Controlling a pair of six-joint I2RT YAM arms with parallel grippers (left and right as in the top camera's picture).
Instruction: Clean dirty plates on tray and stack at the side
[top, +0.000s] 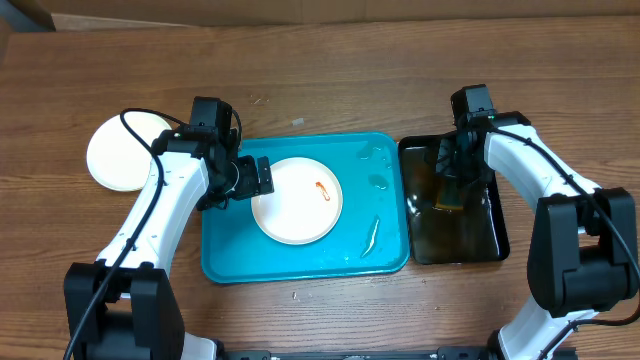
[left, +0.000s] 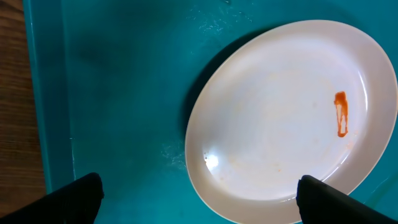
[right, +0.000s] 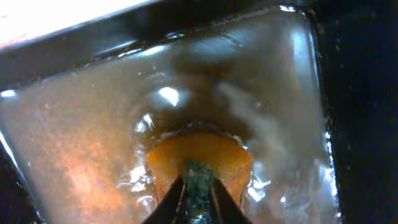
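A white plate (top: 296, 200) with a red-orange smear (top: 322, 190) lies in the turquoise tray (top: 230, 250). My left gripper (top: 260, 178) is open at the plate's left edge. In the left wrist view its fingers (left: 205, 202) stand wide apart over the plate's (left: 280, 112) near rim and the tray floor (left: 124, 93). A pale plate (top: 120, 155) lies on the table left of the tray. My right gripper (top: 450, 188) is down in the black tub (top: 490, 240), shut on an orange sponge (right: 199, 152) in brownish water. A third plate is not visible.
Water drops and a wet streak (top: 370, 235) lie on the right part of the tray. The tub stands against the tray's right side. The left arm's cable (top: 140, 125) loops over the plate on the table.
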